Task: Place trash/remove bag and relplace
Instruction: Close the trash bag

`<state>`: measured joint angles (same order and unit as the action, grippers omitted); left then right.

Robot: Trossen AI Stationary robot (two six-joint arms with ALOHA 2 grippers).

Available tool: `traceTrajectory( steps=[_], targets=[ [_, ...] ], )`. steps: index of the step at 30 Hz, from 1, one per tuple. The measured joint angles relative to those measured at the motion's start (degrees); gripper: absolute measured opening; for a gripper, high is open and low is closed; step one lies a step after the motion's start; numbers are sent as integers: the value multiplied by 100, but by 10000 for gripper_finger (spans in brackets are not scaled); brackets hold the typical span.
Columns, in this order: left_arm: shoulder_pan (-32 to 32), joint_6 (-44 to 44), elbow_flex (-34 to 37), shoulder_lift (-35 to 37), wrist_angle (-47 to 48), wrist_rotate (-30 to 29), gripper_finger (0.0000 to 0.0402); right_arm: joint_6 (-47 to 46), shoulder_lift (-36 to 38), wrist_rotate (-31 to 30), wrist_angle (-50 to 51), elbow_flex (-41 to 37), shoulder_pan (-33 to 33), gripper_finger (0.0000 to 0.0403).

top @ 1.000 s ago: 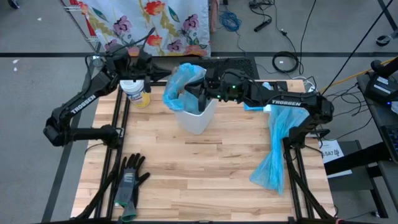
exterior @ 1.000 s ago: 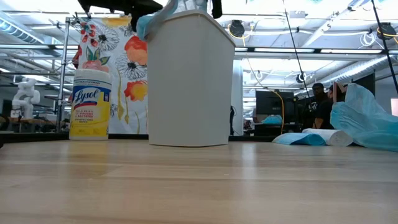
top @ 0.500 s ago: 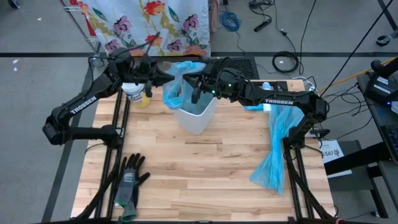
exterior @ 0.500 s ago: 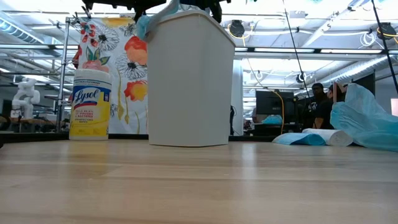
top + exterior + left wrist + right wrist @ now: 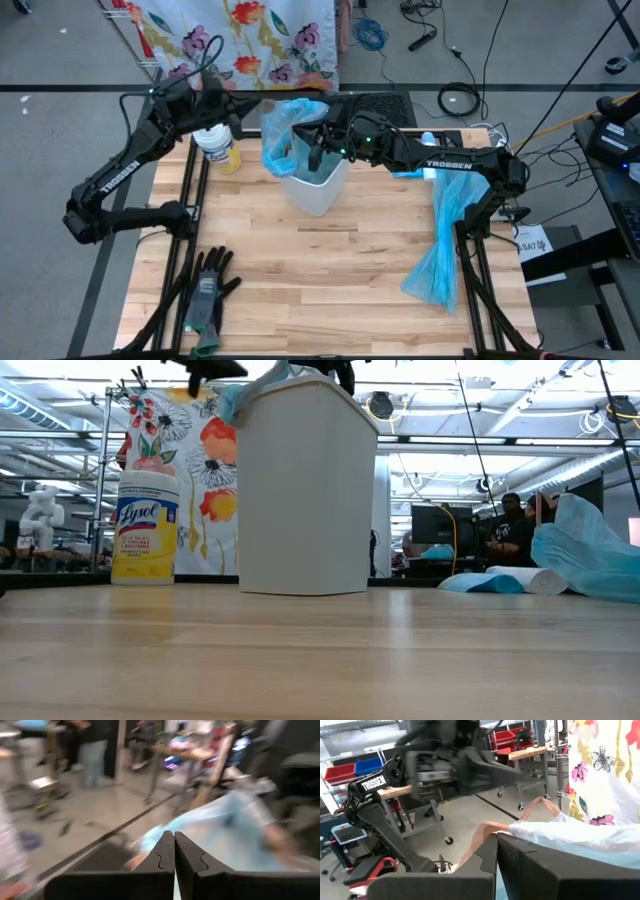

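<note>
While a blue bag [image 5: 290,130] sits loosely in the white bin [image 5: 315,185] at upper centre, right gripper [image 5: 318,140] pinches its edge; left gripper [image 5: 212,82] hangs closed, empty. Seating remains; no trash visible.

A white trash bin [image 5: 318,188] holds a light blue liner bag [image 5: 287,133]. It stands on a pale wood-plank surface [image 5: 330,280]. The Lysol wipes canister [image 5: 145,526] is yellow (white lid). Black-and-grey gloves [image 5: 209,287]. Behind, white cloth [image 5: 240,35] with red, purple and yellow flowers.
</note>
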<state>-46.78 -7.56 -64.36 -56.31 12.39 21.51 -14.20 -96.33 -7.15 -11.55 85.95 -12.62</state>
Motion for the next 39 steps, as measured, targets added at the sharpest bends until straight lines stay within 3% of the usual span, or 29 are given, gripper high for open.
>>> traceTrajectory(
  steps=[7, 11, 17, 24, 33, 39],
  targets=[
    [-385, 49, 7, -301, 1156, -206, 0, 7, 0, -3, 19, 0, -4, 0],
    [-420, 99, 9, -593, 854, 293, 0, 7, 0, -3, 23, 0, -4, 0],
    [-422, -113, 9, -913, 163, 1545, 0, 9, 2, -3, 201, 0, -2, 0],
    [-409, -106, 13, -879, 28, 2177, 0, 6, 2, -5, 367, 0, -5, 0],
    [-396, -261, 13, -835, -230, 2637, 0, 24, 0, -7, 262, 2, -37, 0],
    [-87, -265, 13, -855, -439, 2637, 0, -4, -7, 84, 251, 2, -86, 0]
  ],
)
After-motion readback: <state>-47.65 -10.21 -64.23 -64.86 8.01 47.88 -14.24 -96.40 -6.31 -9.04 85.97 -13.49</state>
